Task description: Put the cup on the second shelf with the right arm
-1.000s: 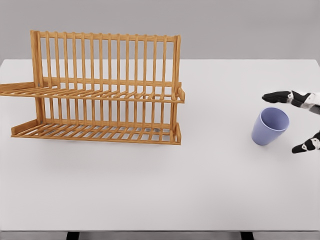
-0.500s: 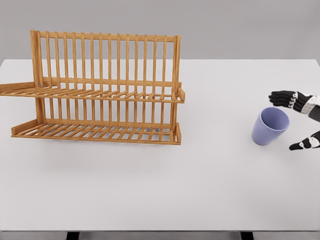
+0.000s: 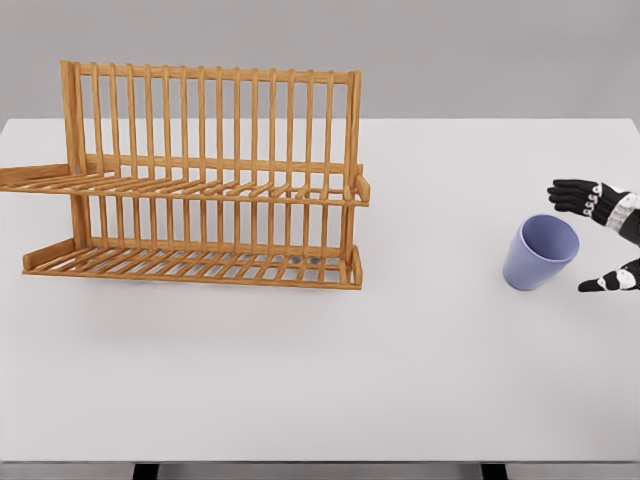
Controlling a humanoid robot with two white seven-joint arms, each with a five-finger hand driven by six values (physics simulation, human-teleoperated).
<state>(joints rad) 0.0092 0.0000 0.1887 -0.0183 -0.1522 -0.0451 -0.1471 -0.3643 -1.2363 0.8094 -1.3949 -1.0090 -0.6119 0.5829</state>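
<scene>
A lilac cup (image 3: 540, 253) stands on a white table (image 3: 420, 380), with the robot's right hand (image 3: 603, 238) open just beside it.

The cup sits upright, mouth tilted slightly toward the viewer, well to the right of a two-tier wooden dish rack (image 3: 205, 175). The right hand enters from the cup's right side, its dark fingers (image 3: 572, 192) spread wide, one group reaching behind the cup's rim and the thumb in front, neither touching the cup. Both slatted shelves of the rack hold nothing, and the cup rests apart from them.
</scene>
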